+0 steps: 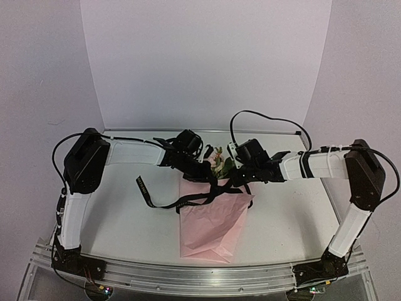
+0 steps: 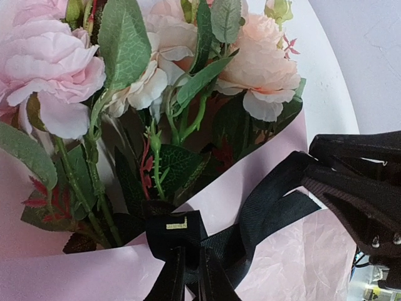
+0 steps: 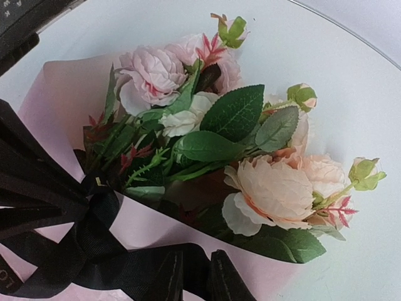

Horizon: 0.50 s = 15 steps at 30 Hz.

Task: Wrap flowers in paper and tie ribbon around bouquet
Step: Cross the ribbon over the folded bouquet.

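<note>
The bouquet [image 1: 210,213] is lying mid-frame in the top view. Its long axis is running from the flowers [image 1: 218,158] at upper centre down to the folded end of the paper [image 1: 207,235] at lower centre. The ribbon [image 1: 188,202] is crossing that axis just below the blossoms, and one loose tail is trailing out over the surface [image 1: 125,229] toward the left of the frame. Both arms are meeting at this crossing, one from the upper left and one from the right, neither clearly nearer.

In the left wrist view the knot [image 2: 178,231] is sitting at lower centre. The left fingers [image 2: 168,282] are standing narrow directly beneath it and appear to be pinching the ribbon, though black on black is making this hard to read. In the right wrist view the right fingers [image 3: 166,279] are showing at the bottom edge, slightly apart. A broad band of ribbon is running up to them from the lower left, but no grip on it is showing.

Any tightening is likely going to mean pulling sideways, across the bouquet's axis. Leaves and stems are crowding just above the knot, the two sets of fingers are working close beside each other, and the soft paper underneath is looking easy to crumple.
</note>
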Available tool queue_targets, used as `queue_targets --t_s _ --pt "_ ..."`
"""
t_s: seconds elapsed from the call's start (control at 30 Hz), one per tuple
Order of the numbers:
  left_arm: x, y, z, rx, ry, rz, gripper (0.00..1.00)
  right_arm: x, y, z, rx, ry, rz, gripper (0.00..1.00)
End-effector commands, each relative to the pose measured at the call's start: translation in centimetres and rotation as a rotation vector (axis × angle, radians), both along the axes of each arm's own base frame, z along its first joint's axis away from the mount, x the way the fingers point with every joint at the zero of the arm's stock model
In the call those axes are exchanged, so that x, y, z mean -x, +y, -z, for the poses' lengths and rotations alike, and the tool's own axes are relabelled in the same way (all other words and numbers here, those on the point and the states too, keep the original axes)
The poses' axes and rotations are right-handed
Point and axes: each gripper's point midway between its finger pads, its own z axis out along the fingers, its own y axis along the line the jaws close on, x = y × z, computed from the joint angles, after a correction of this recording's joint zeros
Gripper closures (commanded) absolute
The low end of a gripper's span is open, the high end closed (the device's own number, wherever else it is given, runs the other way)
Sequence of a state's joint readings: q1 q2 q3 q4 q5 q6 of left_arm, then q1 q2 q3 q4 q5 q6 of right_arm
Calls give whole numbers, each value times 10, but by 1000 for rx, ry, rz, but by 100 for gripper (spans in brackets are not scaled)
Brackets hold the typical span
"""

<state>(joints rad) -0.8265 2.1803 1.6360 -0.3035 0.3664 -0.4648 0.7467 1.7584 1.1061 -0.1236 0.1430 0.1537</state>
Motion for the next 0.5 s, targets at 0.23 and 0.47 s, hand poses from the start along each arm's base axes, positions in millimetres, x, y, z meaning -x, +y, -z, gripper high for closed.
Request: queue_targets --t_s 0.23,0.47 --pt "-4 -12 -20 55 -38 7 91 16 -21 -47 10 48 60 36" --pt "-3 -13 -22 66 -39 14 91 55 -9 -29 -51 224 -66 38"
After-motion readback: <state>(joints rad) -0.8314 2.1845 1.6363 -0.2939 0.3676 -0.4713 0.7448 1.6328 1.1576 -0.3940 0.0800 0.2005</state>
